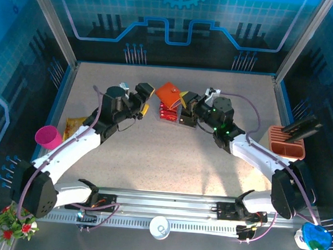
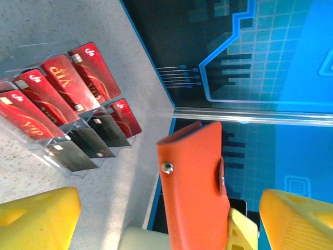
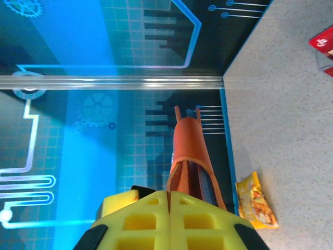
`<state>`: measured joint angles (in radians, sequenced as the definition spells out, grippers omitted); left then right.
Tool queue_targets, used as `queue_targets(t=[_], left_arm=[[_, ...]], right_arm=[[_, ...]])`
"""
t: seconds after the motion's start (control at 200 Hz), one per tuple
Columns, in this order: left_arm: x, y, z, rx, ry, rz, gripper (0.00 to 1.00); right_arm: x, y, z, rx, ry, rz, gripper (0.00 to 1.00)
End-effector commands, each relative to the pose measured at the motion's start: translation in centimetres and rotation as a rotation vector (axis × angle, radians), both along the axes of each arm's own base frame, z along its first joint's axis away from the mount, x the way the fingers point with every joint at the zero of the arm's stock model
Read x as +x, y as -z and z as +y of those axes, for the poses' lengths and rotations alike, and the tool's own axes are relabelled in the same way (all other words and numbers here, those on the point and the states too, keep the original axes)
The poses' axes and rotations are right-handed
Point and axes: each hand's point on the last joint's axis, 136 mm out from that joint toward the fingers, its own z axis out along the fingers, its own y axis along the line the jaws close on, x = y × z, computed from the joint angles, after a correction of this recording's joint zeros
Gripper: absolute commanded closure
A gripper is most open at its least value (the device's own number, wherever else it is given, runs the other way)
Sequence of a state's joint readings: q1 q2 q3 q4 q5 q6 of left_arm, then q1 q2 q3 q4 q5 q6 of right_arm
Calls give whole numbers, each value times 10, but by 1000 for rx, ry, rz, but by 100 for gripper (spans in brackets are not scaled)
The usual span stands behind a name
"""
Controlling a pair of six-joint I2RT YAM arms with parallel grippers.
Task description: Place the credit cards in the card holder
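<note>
Right end effector [image 3: 169, 199] clamps the card holder [image 3: 190, 148], hiding its edge; left end effector [image 2: 170, 211] gapes.

Card holder [image 2: 192, 177]: orange-red outside with one silver stud. Its interior, just ahead of the right claw [image 3: 169, 205], is dark grey.
Credit cards [image 2: 57, 88], ahead-left of the left claw [image 2: 169, 219]: red with gold print, or dark grey-black.
Fingers [image 2: 36, 219]: yellow.
Tabletop [image 2: 31, 31]: speckled grey.
</note>
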<state>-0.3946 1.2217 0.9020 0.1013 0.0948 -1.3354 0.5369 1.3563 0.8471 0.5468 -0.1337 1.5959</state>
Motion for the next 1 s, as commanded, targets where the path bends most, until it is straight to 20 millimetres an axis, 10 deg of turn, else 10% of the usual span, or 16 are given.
queue_targets(t=[0.0, 0.996], left_arm=[[13, -27, -6, -72, -8, -74, 12], [26, -24, -26, -153, 14, -105, 50]], right_arm=[[-4, -35, 0, 96, 29, -55, 100], [-4, -17, 27, 115, 3, -13, 100]])
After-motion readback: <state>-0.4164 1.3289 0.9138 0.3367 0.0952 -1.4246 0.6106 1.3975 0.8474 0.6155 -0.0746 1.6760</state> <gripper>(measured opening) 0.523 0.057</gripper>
